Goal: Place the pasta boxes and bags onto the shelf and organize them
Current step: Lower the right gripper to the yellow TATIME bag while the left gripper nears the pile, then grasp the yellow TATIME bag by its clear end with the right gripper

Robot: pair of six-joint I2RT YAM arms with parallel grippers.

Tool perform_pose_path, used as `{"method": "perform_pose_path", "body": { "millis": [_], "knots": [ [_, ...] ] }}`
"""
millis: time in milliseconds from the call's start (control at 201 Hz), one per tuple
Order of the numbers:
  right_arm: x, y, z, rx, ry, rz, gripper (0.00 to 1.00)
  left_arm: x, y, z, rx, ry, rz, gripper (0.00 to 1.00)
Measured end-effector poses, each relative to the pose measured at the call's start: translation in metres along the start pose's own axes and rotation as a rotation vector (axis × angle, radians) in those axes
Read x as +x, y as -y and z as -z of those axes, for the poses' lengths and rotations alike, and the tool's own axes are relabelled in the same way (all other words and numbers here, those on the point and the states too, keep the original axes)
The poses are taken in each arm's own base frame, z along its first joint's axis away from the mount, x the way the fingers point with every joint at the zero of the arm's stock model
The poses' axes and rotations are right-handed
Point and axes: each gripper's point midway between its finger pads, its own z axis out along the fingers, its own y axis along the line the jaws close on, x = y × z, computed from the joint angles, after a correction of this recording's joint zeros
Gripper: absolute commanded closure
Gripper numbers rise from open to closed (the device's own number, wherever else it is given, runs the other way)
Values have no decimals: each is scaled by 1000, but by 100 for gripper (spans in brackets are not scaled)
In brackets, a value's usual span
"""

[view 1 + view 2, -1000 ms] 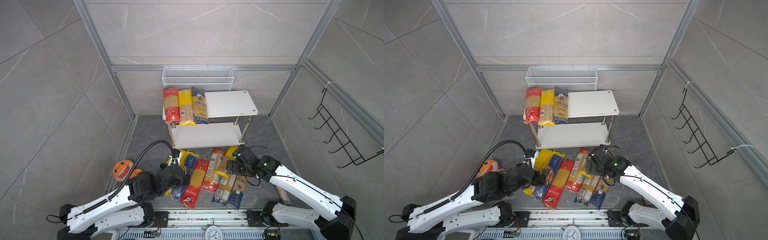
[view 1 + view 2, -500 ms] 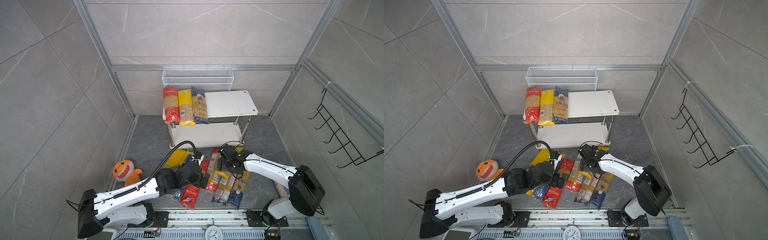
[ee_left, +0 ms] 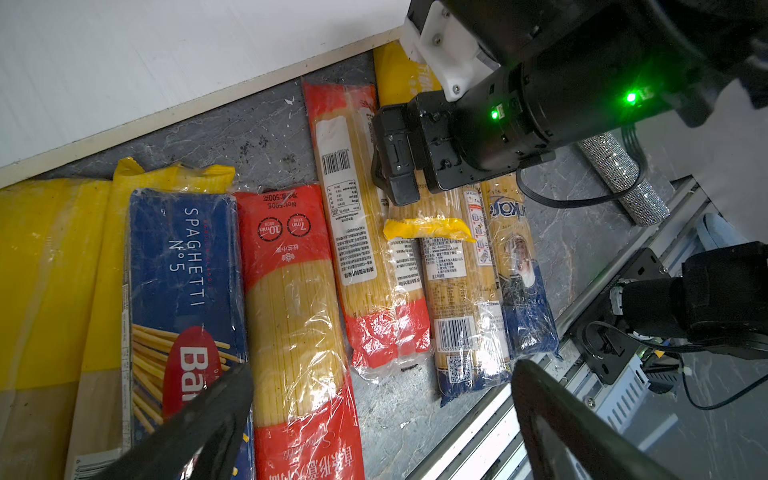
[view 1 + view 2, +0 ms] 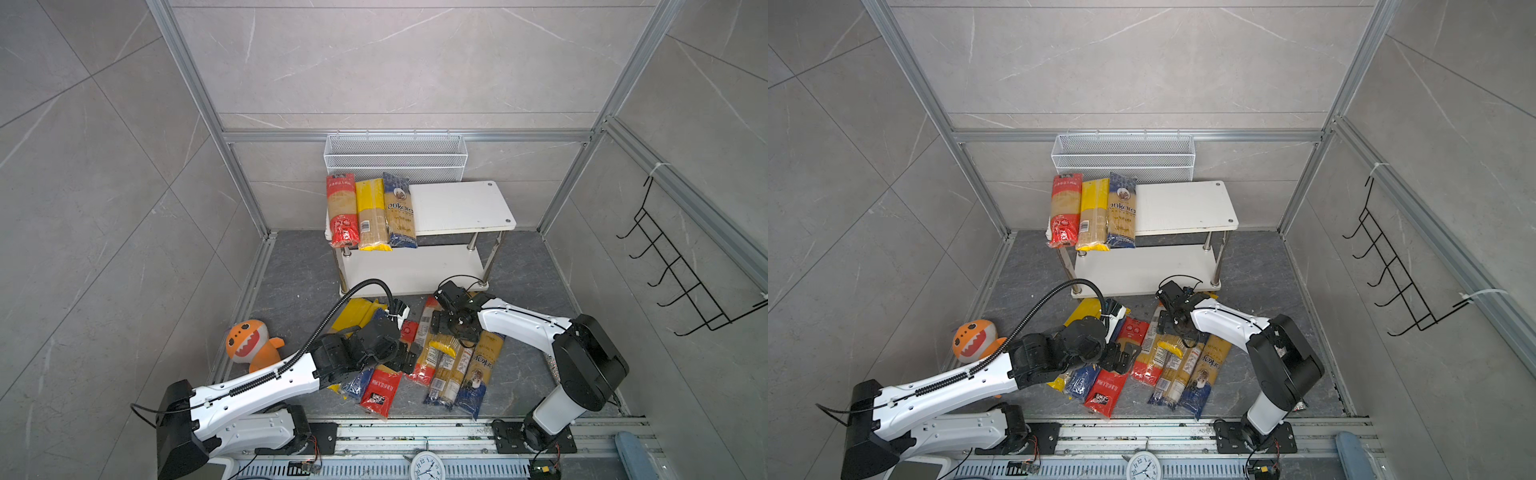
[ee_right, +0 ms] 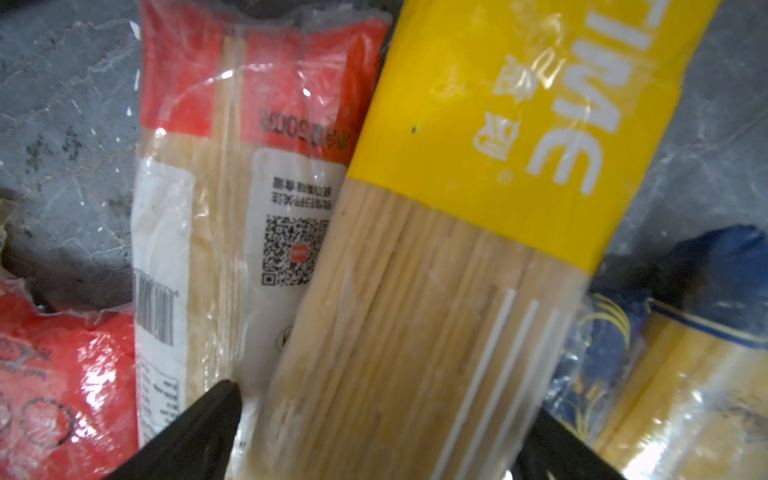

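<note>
Right wrist: yellow-ended packet [image 5: 415, 291], clear film, pale straight noodles, white lettering.

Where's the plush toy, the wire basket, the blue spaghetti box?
plush toy [image 4: 245, 345], in a top view, its face
wire basket [image 4: 395, 169], in a top view, front mesh
blue spaghetti box [image 3: 183, 257], left wrist view, printed front

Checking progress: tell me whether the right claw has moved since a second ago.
Yes. The right claw has shifted leftward in a top view, away from the front right chrome leg of the white two-tier shelf.
</note>
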Motion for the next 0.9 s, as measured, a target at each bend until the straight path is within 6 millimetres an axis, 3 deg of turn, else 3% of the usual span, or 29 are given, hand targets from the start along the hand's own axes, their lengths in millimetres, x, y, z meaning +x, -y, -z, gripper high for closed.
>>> {"method": "perform_pose_path", "body": {
  "millis": [124, 413, 562, 781, 901],
  "knots": [
    [0, 1, -1, 0, -3, -5, 11, 4, -1, -3, 8, -7, 5, 0],
    [-2, 6, -8, -67, 11, -77, 59, 9, -4, -1, 16, -7, 12, 0],
    [-3, -1, -15, -132, 22, -93, 68, 11, -5, -3, 18, -6, 16, 0],
    [4, 3, -9, -189, 27, -105, 78, 10, -1, -7, 35, -8, 20, 0],
    [14, 7, -3, -202, 8, -99, 100, 8, 1, -7, 43, 0, 27, 0]
  ]
}}
